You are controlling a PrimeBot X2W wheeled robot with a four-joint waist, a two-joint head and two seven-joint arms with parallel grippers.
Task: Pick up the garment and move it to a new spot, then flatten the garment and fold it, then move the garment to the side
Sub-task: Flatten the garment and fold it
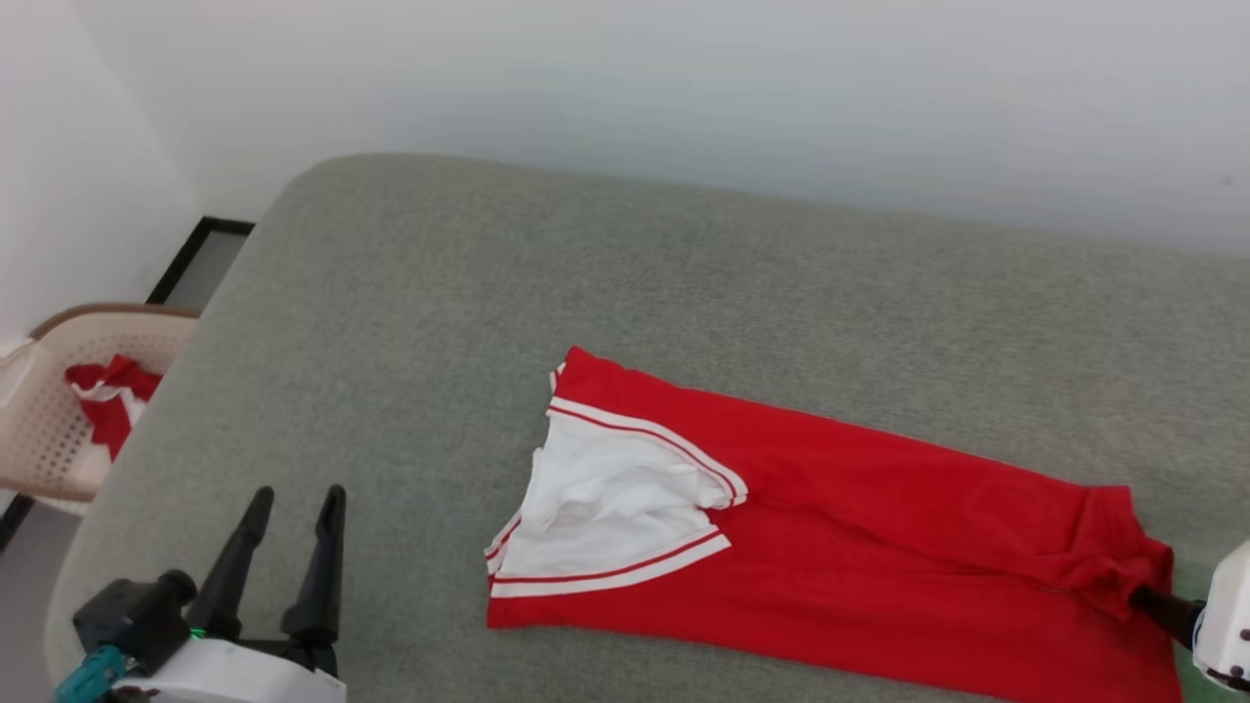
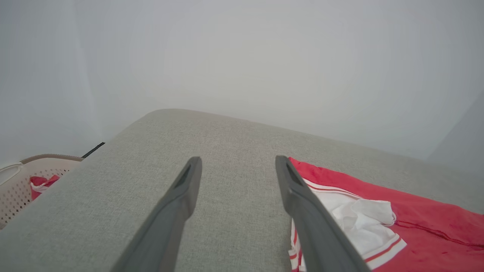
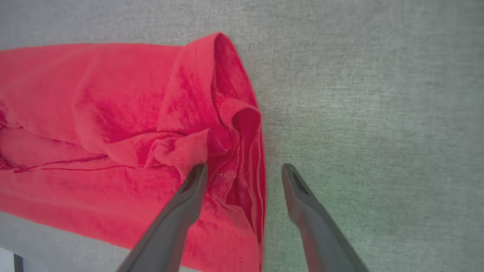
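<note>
The garment (image 1: 859,547), a red shirt with white sleeves and striped trim, lies folded into a long strip on the grey cushioned surface (image 1: 586,283). Its white sleeve (image 1: 615,508) faces up at the left end, and the number print is hidden. My left gripper (image 1: 290,508) stands open at the lower left, apart from the shirt; in the left wrist view the left gripper (image 2: 238,166) has bare cushion between its fingers and the sleeve (image 2: 363,219) beside its right finger. My right gripper (image 3: 245,170) is open over the garment's rumpled hem (image 3: 230,124), one finger on the cloth, one over the cushion.
A beige perforated basket (image 1: 59,430) holding another red-and-white cloth (image 1: 107,391) stands off the surface's left edge. A pale wall runs behind. The surface's rounded far-left corner and its back half are bare grey fabric.
</note>
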